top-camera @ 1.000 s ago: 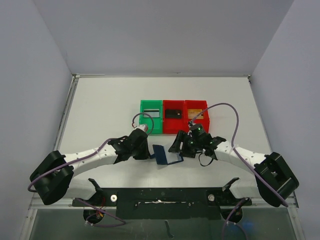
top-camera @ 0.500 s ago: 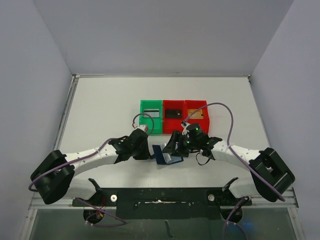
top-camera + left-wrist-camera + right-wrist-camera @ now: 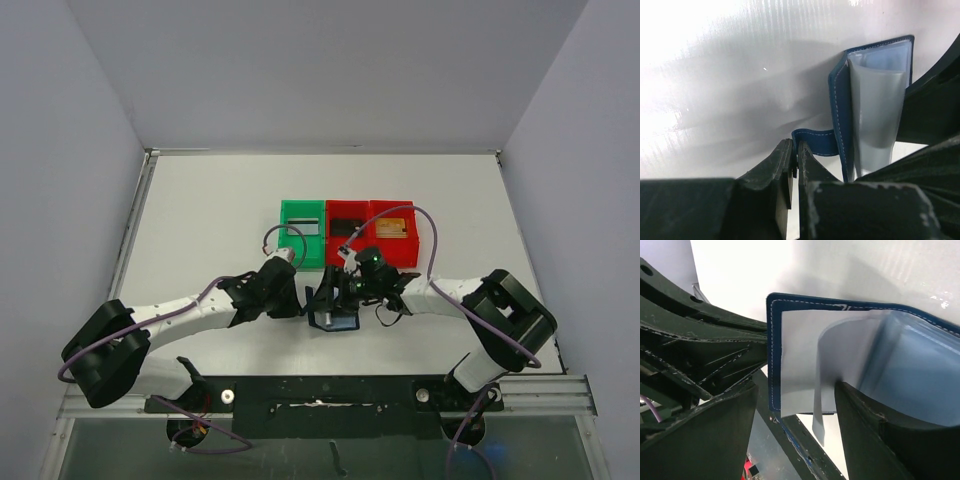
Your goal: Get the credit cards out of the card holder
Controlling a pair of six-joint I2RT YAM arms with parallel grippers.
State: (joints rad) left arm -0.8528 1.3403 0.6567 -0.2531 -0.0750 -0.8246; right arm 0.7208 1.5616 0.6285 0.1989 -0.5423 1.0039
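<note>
The stitched navy card holder [image 3: 333,312] lies open on the glossy white table [image 3: 220,220], its clear plastic sleeves [image 3: 875,110] bowed upward. The left gripper [image 3: 795,147] is pinched tight on its narrow strap [image 3: 815,142]. The right gripper [image 3: 795,390] stands spread around one translucent sleeve.

Two grippers crowd the card holder [image 3: 333,314] at the table's [image 3: 210,220] near middle: the left gripper [image 3: 301,309] pinches its left edge, and the right gripper [image 3: 336,298] straddles its sleeves. A row of three bins [image 3: 347,205] blocks the space just behind. Bare tabletop lies to either side.
</note>
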